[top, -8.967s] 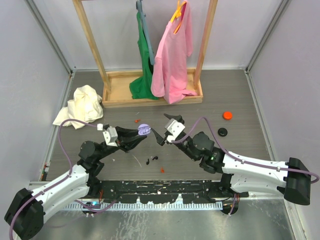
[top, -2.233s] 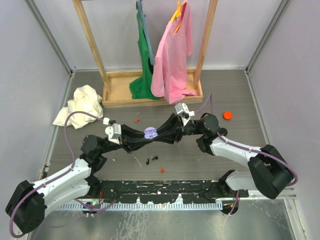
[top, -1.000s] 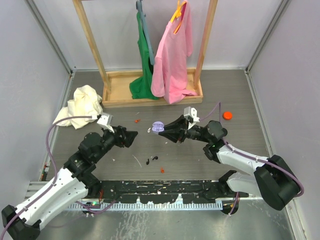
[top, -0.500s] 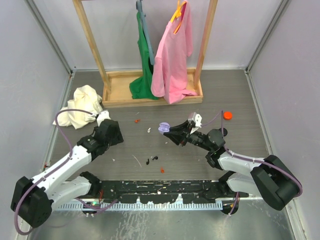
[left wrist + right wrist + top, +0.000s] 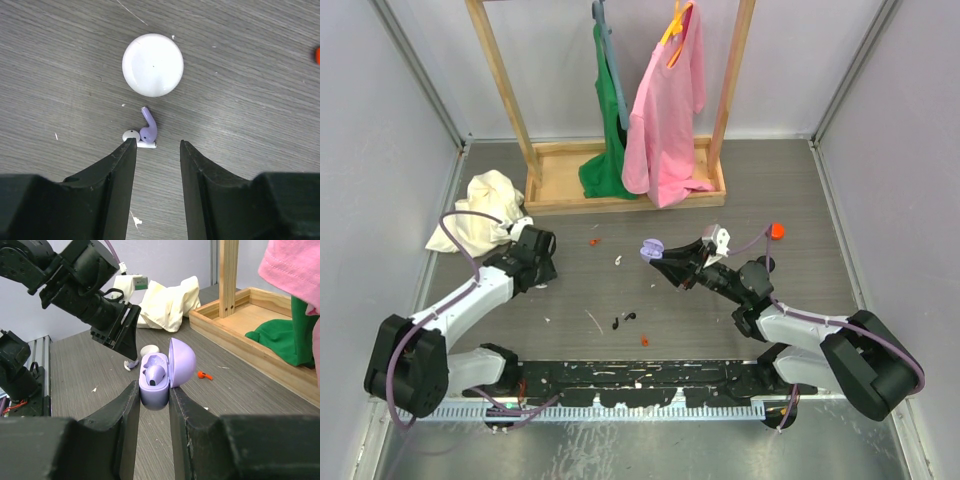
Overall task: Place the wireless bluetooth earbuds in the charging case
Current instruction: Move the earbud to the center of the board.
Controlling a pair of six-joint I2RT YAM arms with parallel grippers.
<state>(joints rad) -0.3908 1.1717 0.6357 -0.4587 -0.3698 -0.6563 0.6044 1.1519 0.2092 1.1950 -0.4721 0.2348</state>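
Observation:
My right gripper [image 5: 152, 388] is shut on the purple charging case [image 5: 156, 385], held above the table with its lid open. One purple earbud [image 5: 156, 374] sits in the case. From above, the case [image 5: 651, 250] hangs mid-table at the tip of the right gripper [image 5: 662, 258]. A second purple earbud [image 5: 147, 131] lies on the table beside a white round disc [image 5: 152, 65]. My left gripper [image 5: 157, 143] hovers over it, open, with nothing between the fingers. The earbud lies just past the left fingertip [image 5: 129, 146]. The right wrist view shows the left gripper [image 5: 127, 347] above that earbud [image 5: 131, 364].
A wooden rack [image 5: 620, 190] with a green shirt [image 5: 610, 150] and a pink shirt [image 5: 668, 110] stands at the back. A white cloth [image 5: 480, 210] lies at the left. An orange cap [image 5: 776, 230], a black cap [image 5: 765, 264], small orange bits [image 5: 593, 241] and black pieces [image 5: 625, 320] dot the table.
My left arm has swung left, away from the case, and lowered over the loose earbud, its jaws widening. The right gripper keeps hold of the case, shifted slightly right.

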